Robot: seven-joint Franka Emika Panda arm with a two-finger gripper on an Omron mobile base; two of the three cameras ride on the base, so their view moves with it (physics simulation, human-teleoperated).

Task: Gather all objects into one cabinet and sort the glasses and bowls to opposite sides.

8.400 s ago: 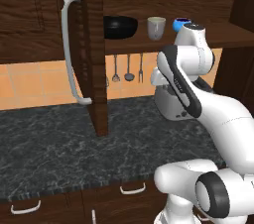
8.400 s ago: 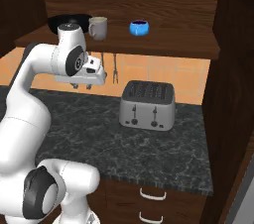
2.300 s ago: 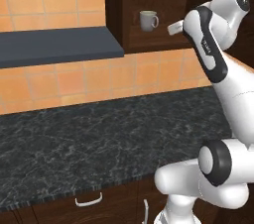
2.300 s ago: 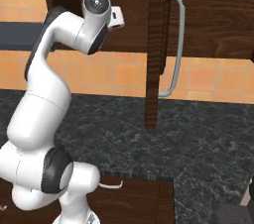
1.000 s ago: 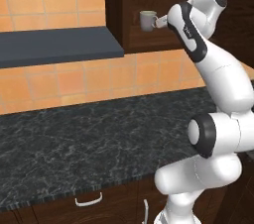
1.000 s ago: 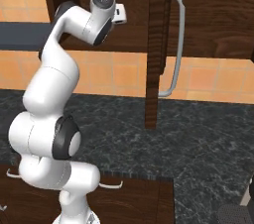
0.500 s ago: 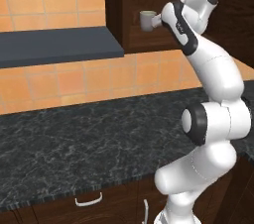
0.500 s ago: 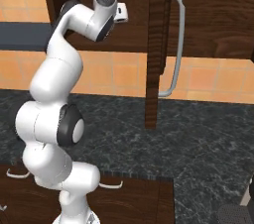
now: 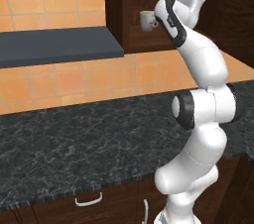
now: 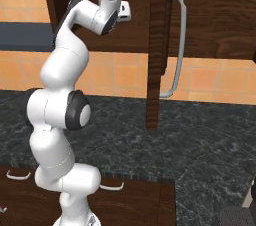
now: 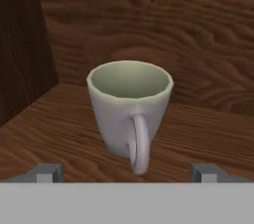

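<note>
Standing upright on the wooden floor of the open cabinet, near its left inner wall, was a pale grey-beige mug — its handle turned straight toward the hand camera. The gripper sat just in front of it with its jaws spread wide, one fingertip to each side of the handle, holding nothing and not touching the mug.

From the left base view the mug showed in the cabinet opening just ahead of the raised hand. From the right base view the arm reached up past the cabinet door, which stood open edge-on — its long curved white handle faced right. Below lay a dark speckled counter, with a flat dark grey shelf against orange tiles at left.
</note>
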